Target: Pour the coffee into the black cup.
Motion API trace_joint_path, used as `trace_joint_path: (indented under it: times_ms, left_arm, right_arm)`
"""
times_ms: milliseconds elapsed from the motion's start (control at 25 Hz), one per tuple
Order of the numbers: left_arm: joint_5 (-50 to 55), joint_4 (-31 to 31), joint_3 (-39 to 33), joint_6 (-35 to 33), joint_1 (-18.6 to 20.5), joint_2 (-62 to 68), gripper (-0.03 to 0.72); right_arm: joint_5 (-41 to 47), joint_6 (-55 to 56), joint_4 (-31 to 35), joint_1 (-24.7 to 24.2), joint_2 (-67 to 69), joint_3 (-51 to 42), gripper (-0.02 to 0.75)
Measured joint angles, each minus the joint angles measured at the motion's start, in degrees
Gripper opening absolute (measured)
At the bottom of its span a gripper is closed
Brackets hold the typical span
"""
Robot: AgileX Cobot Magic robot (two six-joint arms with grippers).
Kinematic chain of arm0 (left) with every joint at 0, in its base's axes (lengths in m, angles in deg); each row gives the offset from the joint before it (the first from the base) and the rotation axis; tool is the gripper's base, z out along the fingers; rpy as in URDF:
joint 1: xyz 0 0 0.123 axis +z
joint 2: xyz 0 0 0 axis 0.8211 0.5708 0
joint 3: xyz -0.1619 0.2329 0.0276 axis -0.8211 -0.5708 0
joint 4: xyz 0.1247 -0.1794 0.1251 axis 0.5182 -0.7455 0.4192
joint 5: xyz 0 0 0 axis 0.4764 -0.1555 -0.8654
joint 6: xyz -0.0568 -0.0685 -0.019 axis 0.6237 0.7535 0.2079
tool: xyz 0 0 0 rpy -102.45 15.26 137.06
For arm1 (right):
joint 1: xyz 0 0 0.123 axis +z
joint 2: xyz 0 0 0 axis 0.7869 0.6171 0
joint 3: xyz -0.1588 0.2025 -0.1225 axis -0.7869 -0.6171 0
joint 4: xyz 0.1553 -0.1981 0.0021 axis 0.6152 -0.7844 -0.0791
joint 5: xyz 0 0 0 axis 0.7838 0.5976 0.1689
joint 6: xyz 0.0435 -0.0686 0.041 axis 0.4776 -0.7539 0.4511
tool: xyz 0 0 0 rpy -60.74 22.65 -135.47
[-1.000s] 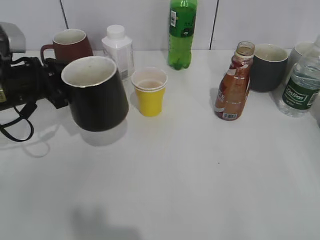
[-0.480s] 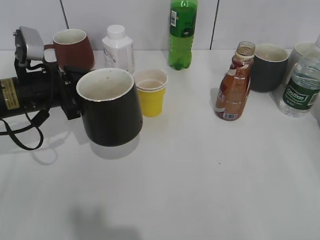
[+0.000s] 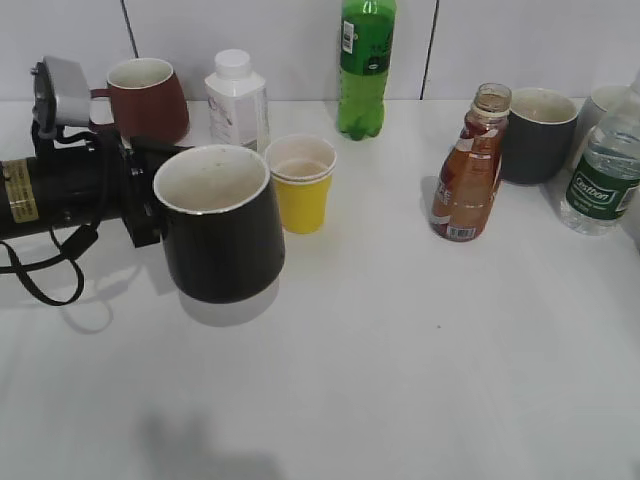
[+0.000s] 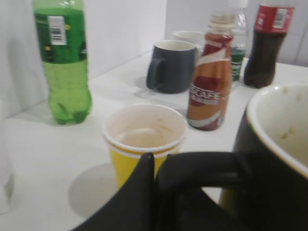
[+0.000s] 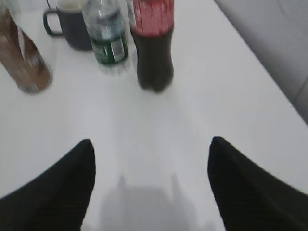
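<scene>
Gripping the cup (image 3: 218, 232) by its handle at frame left, left hand (image 3: 140, 205) sits far from upright coffee (image 3: 468, 165) at right; right hand (image 5: 151, 185) gapes empty, nearer it.

You've got a yellow cup (image 3: 301, 184), maroon mug (image 3: 147, 98), white bottle (image 3: 237, 99), green bottle (image 3: 364, 66), grey mug (image 3: 538, 134) and water bottle (image 3: 602, 170) standing on the white table (image 3: 400, 350).

"ESCAFE" on the coffee bottle's (image 4: 210, 82) orange-red label.

The surface (image 3: 400, 350) is viewed slantwise from above; wrist views sit low, sharing the coffee bottle (image 4: 210, 82) between them.
</scene>
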Motion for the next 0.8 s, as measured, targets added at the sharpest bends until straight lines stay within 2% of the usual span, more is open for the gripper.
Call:
trace_joint_path:
  times_ms: [280, 560, 720, 800]
  left_arm:
    - [0.0, 1.7, 0.0, 0.0, 0.0, 0.0, 0.036]
    - [0.0, 1.8, 0.0, 0.0, 0.0, 0.0, 0.036]
    - [0.0, 1.8, 0.0, 0.0, 0.0, 0.0, 0.036]
    - [0.0, 1.9, 0.0, 0.0, 0.0, 0.0, 0.036]
  right_arm:
    - [-27.7, -1.9, 1.7, 0.0, 14.4, 0.2, 0.569]
    - [-55.4, -4.8, 5.6, 0.1, 29.8, -2.2, 0.524]
    - [-65.0, -4.8, 3.7, 3.2, 36.8, -5.0, 0.523]
    - [-68.2, -4.7, 2.4, 7.0, 40.1, -6.2, 0.523]
